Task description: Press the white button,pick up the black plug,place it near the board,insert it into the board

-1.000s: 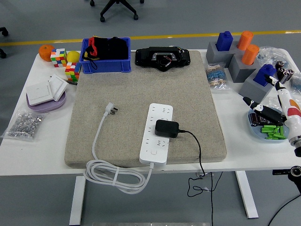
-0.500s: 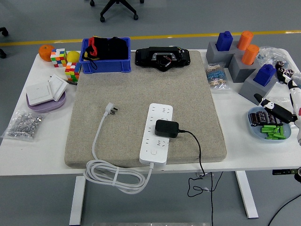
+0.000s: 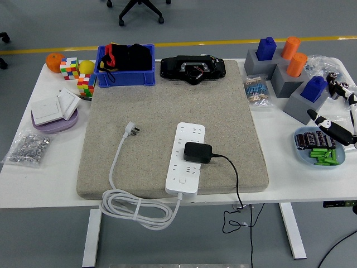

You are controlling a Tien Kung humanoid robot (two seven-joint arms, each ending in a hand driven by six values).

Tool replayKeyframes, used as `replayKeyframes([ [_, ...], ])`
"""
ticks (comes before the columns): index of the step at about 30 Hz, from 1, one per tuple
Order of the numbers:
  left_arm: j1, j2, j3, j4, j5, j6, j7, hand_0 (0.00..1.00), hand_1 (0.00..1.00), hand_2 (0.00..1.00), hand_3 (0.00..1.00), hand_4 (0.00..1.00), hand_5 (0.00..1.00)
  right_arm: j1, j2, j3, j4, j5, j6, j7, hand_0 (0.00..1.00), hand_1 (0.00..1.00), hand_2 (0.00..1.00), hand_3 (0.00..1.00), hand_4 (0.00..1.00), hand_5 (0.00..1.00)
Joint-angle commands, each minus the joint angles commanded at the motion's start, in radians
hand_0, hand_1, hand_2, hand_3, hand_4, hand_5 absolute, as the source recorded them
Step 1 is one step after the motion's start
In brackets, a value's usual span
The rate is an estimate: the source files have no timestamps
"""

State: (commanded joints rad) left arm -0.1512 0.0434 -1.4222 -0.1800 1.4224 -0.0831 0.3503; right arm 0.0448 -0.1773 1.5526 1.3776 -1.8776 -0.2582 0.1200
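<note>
I can read no text, label, brand, number or sign anywhere from here. The white power strip (image 3: pixel 186 159) shows only its socket holes and a button, with no legible marking. The black plug (image 3: pixel 197 152) seated in it is plain on top. The black device (image 3: pixel 193 68) at the far edge of the mat is too small to make out any print.

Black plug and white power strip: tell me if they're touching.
Touching. The head view shows the black plug sitting directly on the white power strip, with no gap between them.
</note>
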Motion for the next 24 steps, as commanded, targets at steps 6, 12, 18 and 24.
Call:
replayKeyframes([
  [6, -0.002, 0.002, 0.0, 0.0, 0.005, -0.002, 0.001, 0.773, 0.71, 0.666, 0.734, 0.651, 0.547, 0.001, 0.0, 0.005, 0.002, -0.003, 0.001, -0.002, 0.961, 0.915, 0.872, 0.897, 0.998, 0.718],
  [12, -0.005, 0.002, 0.005, 0.0, 0.002, -0.002, 0.0, 0.773, 0.709, 0.666, 0.735, 0.65, 0.546, 0.003, 0.0, 0.008, 0.003, -0.004, 0.002, -0.003, 0.961, 0.912, 0.871, 0.894, 0.998, 0.716],
  [18, -0.002, 0.002, 0.002, 0.0, 0.006, -0.002, 0.001, 0.773, 0.709, 0.666, 0.734, 0.65, 0.546, 0.004, 0.0, 0.012, 0.001, -0.005, 0.001, -0.004, 0.956, 0.911, 0.866, 0.889, 0.998, 0.708],
  [24, 0.0, 0.001, 0.002, 0.0, 0.007, -0.003, 0.002, 0.773, 0.709, 0.666, 0.734, 0.649, 0.545, 0.008, -0.001, 0.01, -0.001, -0.008, 0.001, -0.004, 0.948, 0.909, 0.865, 0.89, 0.998, 0.695],
])
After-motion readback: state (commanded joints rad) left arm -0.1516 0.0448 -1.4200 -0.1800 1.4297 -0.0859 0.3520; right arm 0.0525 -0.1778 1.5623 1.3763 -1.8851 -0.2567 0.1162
